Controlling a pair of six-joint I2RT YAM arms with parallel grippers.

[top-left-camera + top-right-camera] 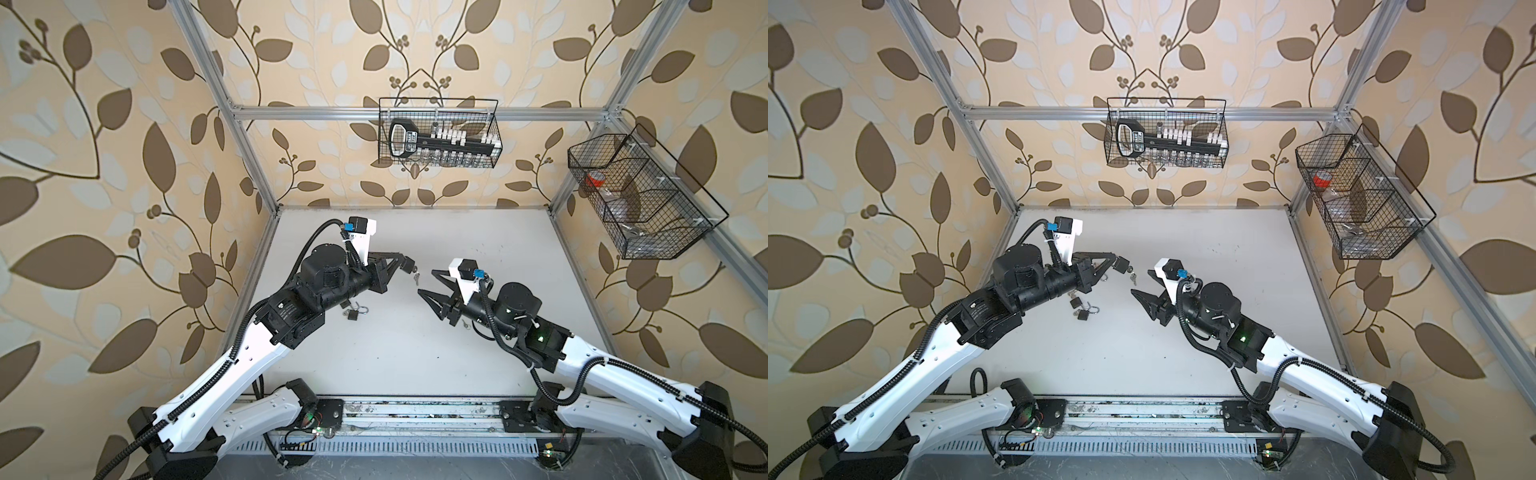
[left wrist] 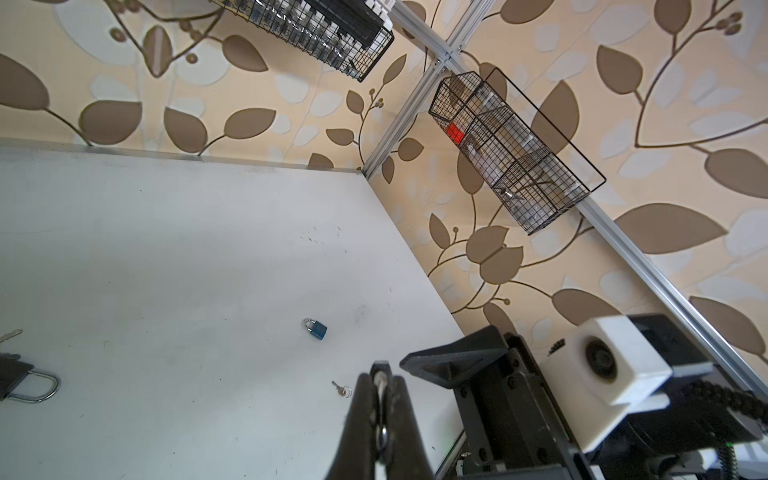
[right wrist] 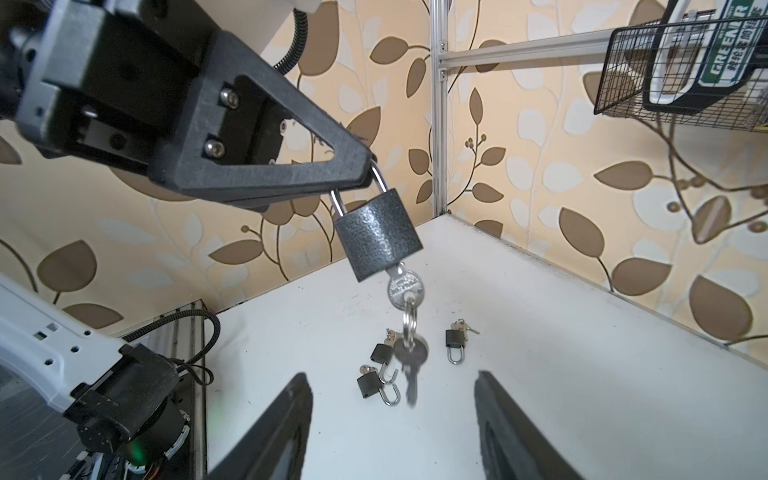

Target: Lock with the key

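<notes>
Left pincer clamped on the shackle of the dark padlock, which hangs clear above the worktop near centre. Key sits in its keyhole, ring and second key dangling. Right pincer near the key, jaws wide, empty.
</notes>
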